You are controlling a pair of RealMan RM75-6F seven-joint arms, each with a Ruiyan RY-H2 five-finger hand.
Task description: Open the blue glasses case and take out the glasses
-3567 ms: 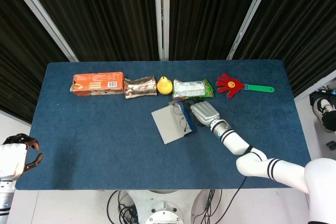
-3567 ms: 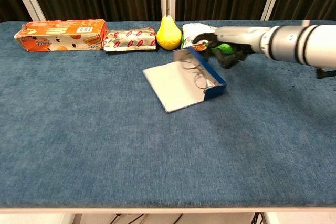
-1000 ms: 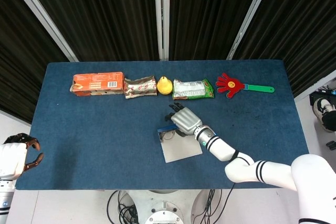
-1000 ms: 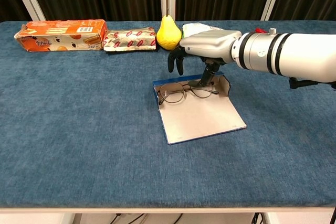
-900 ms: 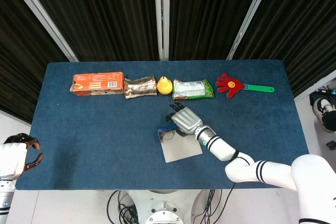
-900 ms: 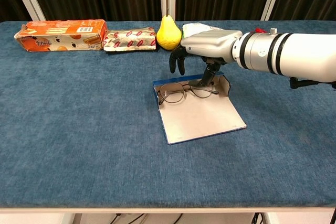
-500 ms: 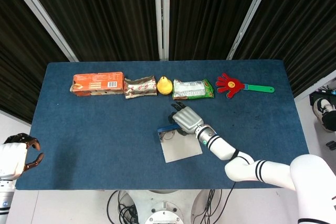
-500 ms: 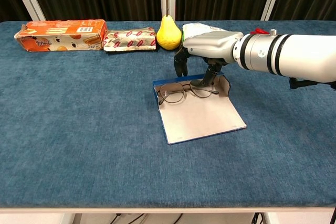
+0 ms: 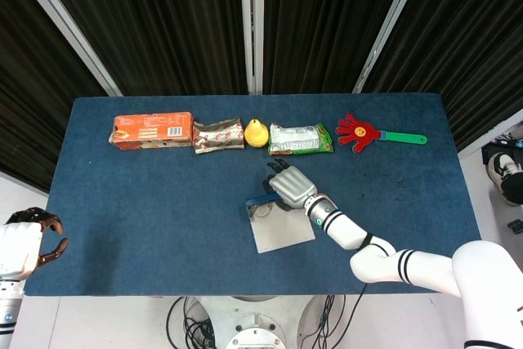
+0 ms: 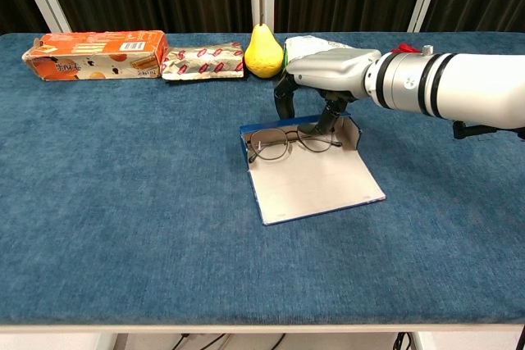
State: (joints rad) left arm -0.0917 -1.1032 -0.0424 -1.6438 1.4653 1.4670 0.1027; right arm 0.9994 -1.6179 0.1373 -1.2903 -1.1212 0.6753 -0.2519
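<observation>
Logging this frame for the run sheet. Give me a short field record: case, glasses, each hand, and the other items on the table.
case: blue glasses case open, lid flat on table
glasses: glasses still inside, along the case's far edge
right hand: right hand over the case's far edge, fingers curled down, a fingertip at the frame
left hand: left hand off the table's left edge, holding nothing
back row: orange box, foil packet, pear, green snack bag, red hand clapper

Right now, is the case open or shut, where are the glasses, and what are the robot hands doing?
Blue glasses case: open, lid lying flat on the table.
Thin wire-framed glasses: inside the case, not lifted out.
Right robot hand: over the glasses, fingers pointing down; hold unclear.
Left robot hand: off the table, holding nothing.
</observation>
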